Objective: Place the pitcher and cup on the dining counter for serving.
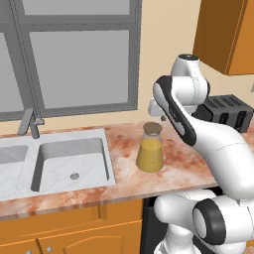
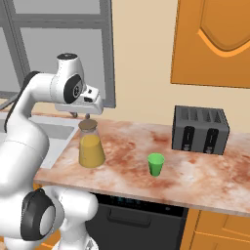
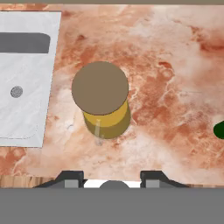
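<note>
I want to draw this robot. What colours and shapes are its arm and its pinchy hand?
The arm is smooth, rounded, glossy white, with dark grey rings and round caps at its joints. The gripper is a white block with two small dark finger tips. No cables or markings show.

We see a counter (image 2: 195,180) with a reddish-brown marbled stone top over orange wooden cabinets. A white sink (image 1: 74,158) is set into it at the left, a faucet (image 1: 31,121) behind the basin. The pitcher (image 2: 91,145) of yellow-orange liquid, capped by a round brown lid, stands upright near the sink. The small green cup (image 2: 156,164) stands apart to its right, and a dark toaster (image 2: 200,130) sits behind the cup, by the wall.
</note>
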